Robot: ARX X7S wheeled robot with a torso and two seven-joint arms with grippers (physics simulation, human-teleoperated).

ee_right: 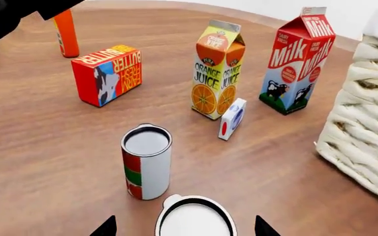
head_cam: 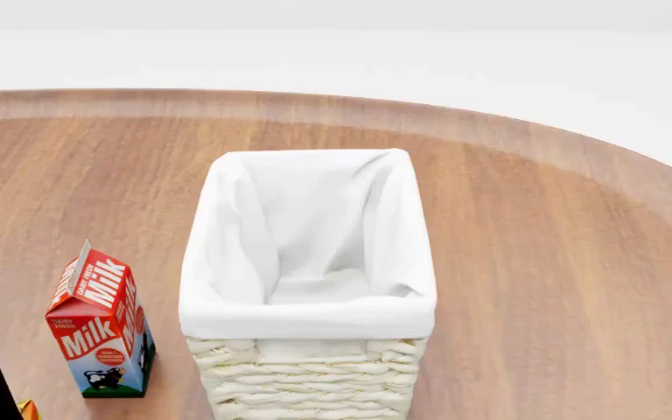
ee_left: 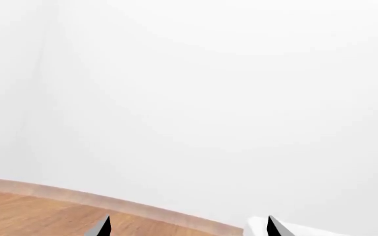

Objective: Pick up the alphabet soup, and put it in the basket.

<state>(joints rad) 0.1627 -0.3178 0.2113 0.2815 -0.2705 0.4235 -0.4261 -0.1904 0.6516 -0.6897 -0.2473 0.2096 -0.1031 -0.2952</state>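
1. Left wrist view: the left gripper [ee_left: 189, 228] shows only as two dark fingertips [ee_left: 106, 227] set well apart, with nothing between them. Beyond lie the table [ee_left: 38, 211] edge and a blank white wall. A white patch beside one tip is cut off and cannot be identified. The soup is not in this view.

2. Head view: the basket [head_cam: 311, 372] stands mid-table and its lined hollow holds nothing. The milk carton [head_cam: 101, 328] stands at its 8 o'clock. At 7 o'clock of the frame a dark point and an orange scrap are clipped, and I cannot tell what they belong to. No can is visible here.

3. Right wrist view: the right gripper [ee_right: 183, 227] has its jaws apart, straddling a pale can top that I take for the alphabet soup [ee_right: 194, 220].
   - Its label is hidden, so the second can [ee_right: 146, 162] just beside it could be the soup instead.
   - The orange juice carton [ee_right: 216, 69], the butter box [ee_right: 107, 74] and the milk stand farther off.
   - A tin like this is probably rigid, fairly heavy and smooth-walled, so it is best gripped across the round body, mid-height or lower.
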